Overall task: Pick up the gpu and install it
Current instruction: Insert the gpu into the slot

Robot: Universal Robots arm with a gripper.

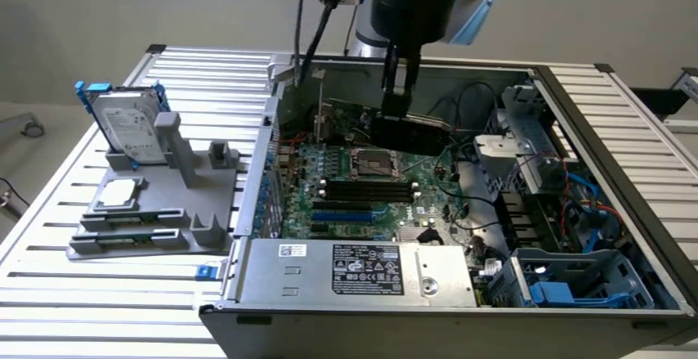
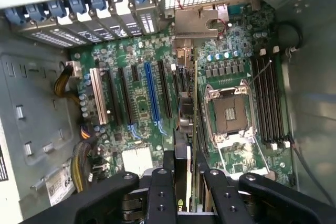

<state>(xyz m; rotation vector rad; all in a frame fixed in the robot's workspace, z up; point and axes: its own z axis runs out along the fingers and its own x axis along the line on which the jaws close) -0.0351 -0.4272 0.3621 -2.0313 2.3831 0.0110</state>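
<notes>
The gpu (image 1: 413, 128) hangs on edge inside the open computer case (image 1: 327, 330), just above the motherboard (image 1: 349, 171) (not seated yet, I judge). My tool (image 1: 395, 104) clamps its upper edge: picking done, installing unfinished.

A slatted metal table (image 1: 65, 310) is seen. An open computer case (image 1: 436, 332) is set on it, and a grey holder (image 1: 208, 230) is placed just beside, toward the exterior view's left.

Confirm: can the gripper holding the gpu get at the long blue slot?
Probably yes: the case is open, the gripper holds the gpu over the board, and the blue slot lies bare beside it.
</notes>
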